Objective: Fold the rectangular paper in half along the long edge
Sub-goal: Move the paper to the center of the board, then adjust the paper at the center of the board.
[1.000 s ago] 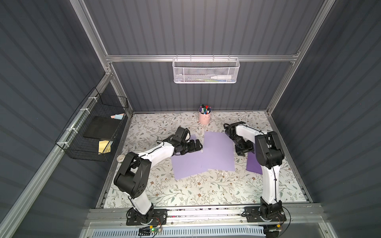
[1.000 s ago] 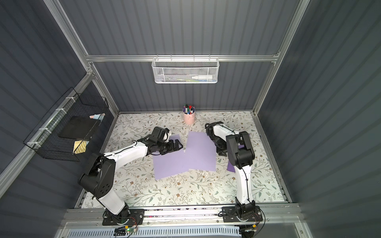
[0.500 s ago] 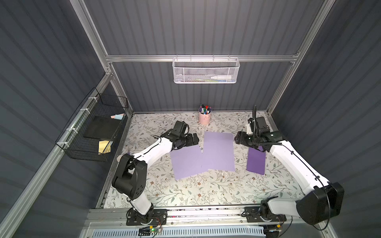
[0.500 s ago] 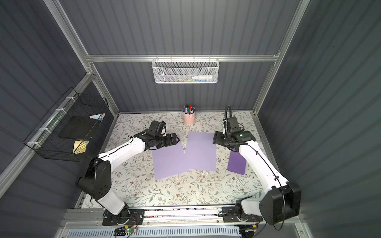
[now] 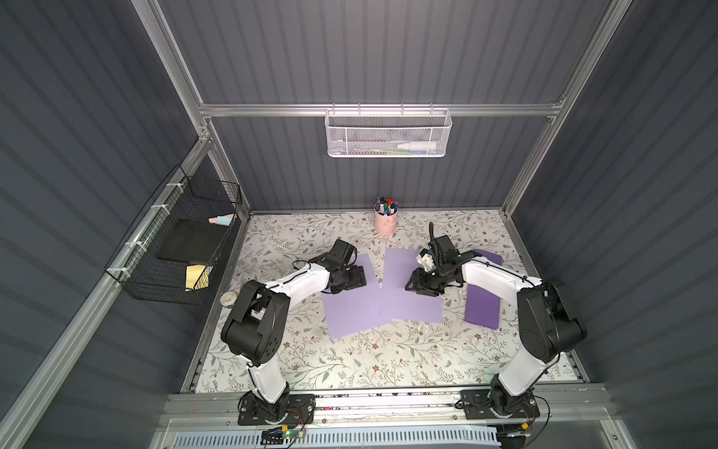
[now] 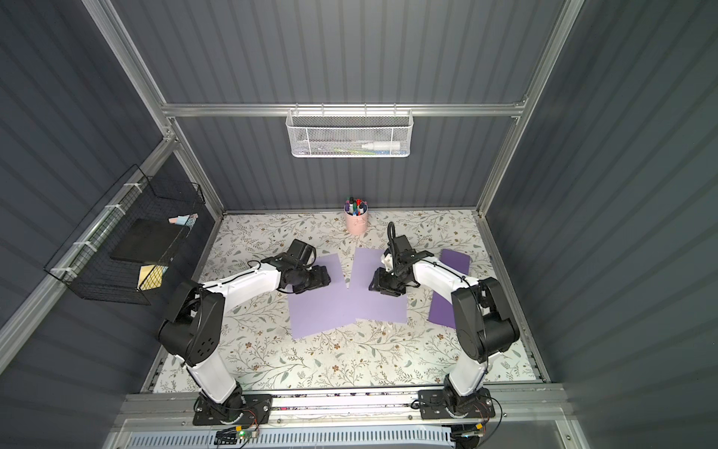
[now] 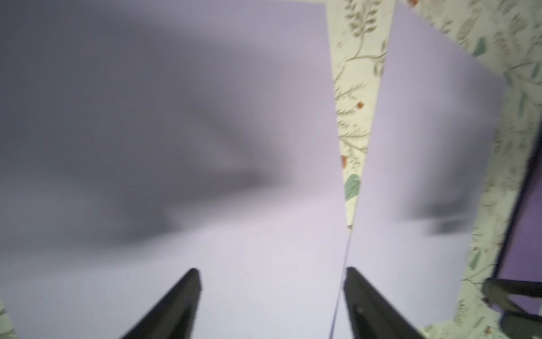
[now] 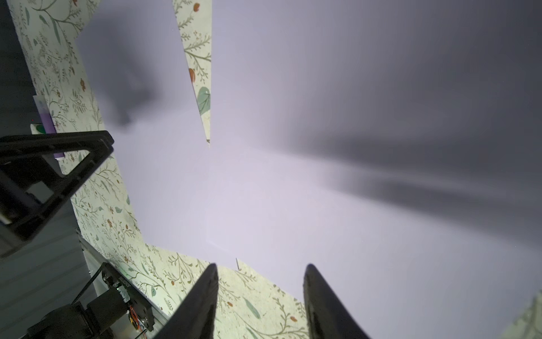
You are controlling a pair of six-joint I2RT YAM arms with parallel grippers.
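Lilac paper lies in the middle of the flowered table (image 5: pixel 349 361), as two sheets that overlap along their lower inner edges and spread apart toward the top of the frame. A thin wedge of tablecloth shows between them. The left lilac sheet (image 5: pixel 353 311) is turned a little, and the right lilac sheet (image 5: pixel 412 307) lies almost straight. Which of the two is on top I cannot tell for sure.

The left gripper (image 5: pixel 359 278) is low over the upper part of the left lilac sheet. In the left wrist view its fingers (image 7: pixel 187 293) stand apart with only flat paper between them. The right gripper (image 5: pixel 417 285) is low over the right side of the right lilac sheet. Its fingers (image 8: pixel 205 293) are also apart and hold nothing. Whether the tips touch the paper is not clear.

To the right of both sheets lies a darker purple paper (image 5: pixel 481 311), narrow and partly under the right arm. A pink cup (image 5: pixel 384 225) with pens stands at the far edge of the table, above the sheets in both top views.
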